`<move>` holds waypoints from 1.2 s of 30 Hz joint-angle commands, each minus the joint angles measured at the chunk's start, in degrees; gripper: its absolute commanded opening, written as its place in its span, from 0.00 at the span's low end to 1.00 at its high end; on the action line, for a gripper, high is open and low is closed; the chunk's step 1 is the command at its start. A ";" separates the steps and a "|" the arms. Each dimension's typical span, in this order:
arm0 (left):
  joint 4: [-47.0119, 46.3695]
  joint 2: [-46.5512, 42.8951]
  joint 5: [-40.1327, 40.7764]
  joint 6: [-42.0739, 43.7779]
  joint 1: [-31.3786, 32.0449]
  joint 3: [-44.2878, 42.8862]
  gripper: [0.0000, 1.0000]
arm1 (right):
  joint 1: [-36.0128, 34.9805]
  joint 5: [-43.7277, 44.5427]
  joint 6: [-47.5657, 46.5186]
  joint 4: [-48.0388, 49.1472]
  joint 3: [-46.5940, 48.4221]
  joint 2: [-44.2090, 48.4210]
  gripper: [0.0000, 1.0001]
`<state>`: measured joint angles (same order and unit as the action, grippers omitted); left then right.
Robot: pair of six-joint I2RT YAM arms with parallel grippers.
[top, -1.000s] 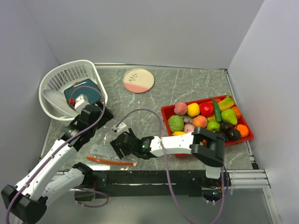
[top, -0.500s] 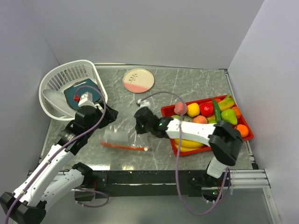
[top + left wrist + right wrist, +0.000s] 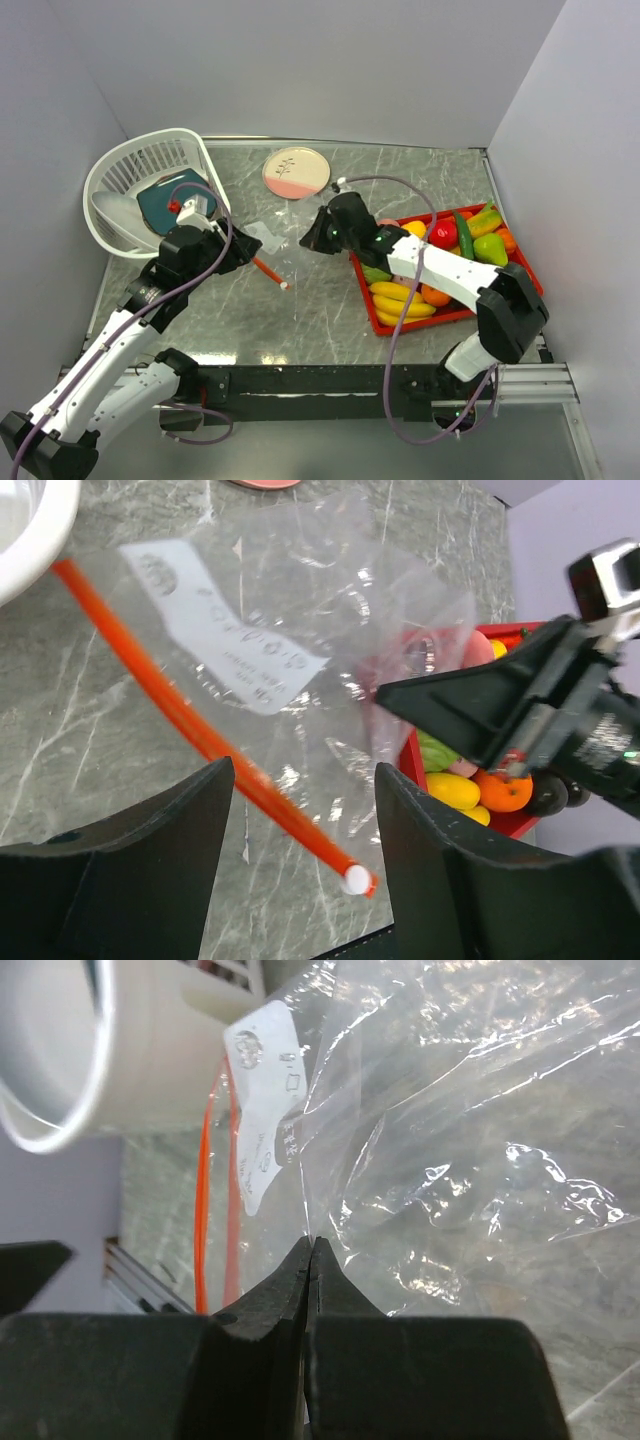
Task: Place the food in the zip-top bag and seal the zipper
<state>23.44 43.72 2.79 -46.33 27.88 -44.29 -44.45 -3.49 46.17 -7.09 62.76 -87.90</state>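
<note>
The clear zip-top bag (image 3: pixel 272 240) hangs stretched between my two grippers at mid-table. My right gripper (image 3: pixel 312 238) is shut on a fold of the bag's film (image 3: pixel 450 1110), its jaws (image 3: pixel 312 1245) pressed together. The orange zipper (image 3: pixel 200 730) runs diagonally between the open fingers of my left gripper (image 3: pixel 300 780), touching neither, and its white end piece (image 3: pixel 355 880) sits low in the gap. The zipper (image 3: pixel 270 272) slopes down towards the front. The food (image 3: pixel 442 234) lies in the red tray (image 3: pixel 430 322) on the right: bananas, oranges, a pear, a tomato.
A white lattice basket (image 3: pixel 130 175) with a dark item inside stands at the back left, close to my left arm. A pink-and-cream plate (image 3: pixel 296 172) lies at the back centre. Grey walls enclose the table on three sides.
My right gripper shut on the bag and carried it from the front edge up and back towards the tray. The left gripper's jaws narrowed around the zipper.
</note>
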 commanded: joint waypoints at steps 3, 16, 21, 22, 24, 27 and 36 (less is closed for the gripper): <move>-1.29 -0.39 0.99 -2.71 -0.37 -1.24 0.63 | 2.17 0.85 3.66 4.63 -1.15 8.78 0.00; -9.28 2.33 -4.63 -7.64 -5.03 1.40 0.53 | 4.72 1.20 6.47 9.91 -6.42 15.83 0.00; -11.31 4.26 -6.48 -8.95 -5.64 2.72 0.49 | 4.81 2.08 6.91 10.25 -7.74 17.32 0.00; -11.92 4.35 -6.57 -9.31 -5.82 2.98 0.49 | 4.89 2.25 7.00 10.34 -7.74 17.50 0.00; -12.54 4.44 -7.09 -9.57 -6.17 3.51 0.47 | 4.81 2.26 7.18 10.61 -8.18 18.02 0.00; -13.68 5.23 -7.44 -9.84 -6.52 3.78 0.48 | 4.81 1.91 7.35 10.96 -8.44 18.11 0.00; -16.41 6.81 -8.24 -10.36 -6.96 4.48 0.48 | 4.81 0.85 7.88 11.49 -9.15 18.55 0.00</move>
<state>11.18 50.26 -4.03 -55.92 21.30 -40.45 -39.86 -2.57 53.39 1.08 53.84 -71.37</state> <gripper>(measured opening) 0.480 0.008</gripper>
